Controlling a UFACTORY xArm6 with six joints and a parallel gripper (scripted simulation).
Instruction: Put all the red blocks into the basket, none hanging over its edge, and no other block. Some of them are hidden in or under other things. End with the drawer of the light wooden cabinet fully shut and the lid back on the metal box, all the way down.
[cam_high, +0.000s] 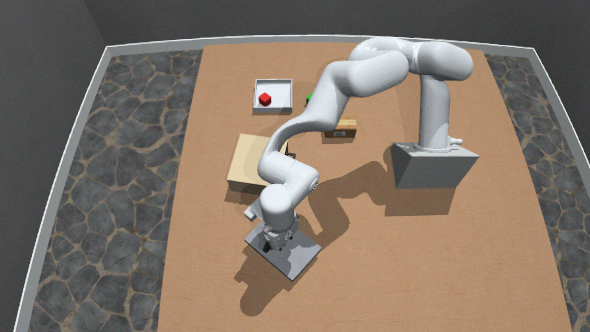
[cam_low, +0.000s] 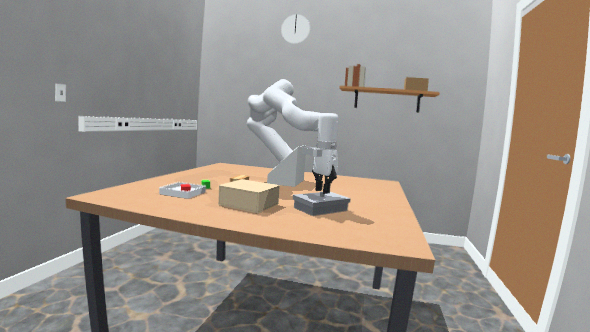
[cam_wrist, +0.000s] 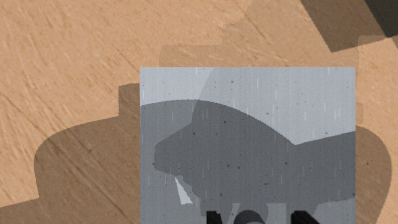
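Above flat speckled metal box (cam_wrist: 280, 110), hand (cam_low: 324, 189)

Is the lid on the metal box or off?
On. The flat grey lid covers the metal box in the exterior view, nothing inside showing. The gripper is right above it.

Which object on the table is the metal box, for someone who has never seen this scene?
On the wooden table, look directly beneath the claw. The metal box is the low grey square there, beside the taller light wooden cabinet, and the only dull grey item.
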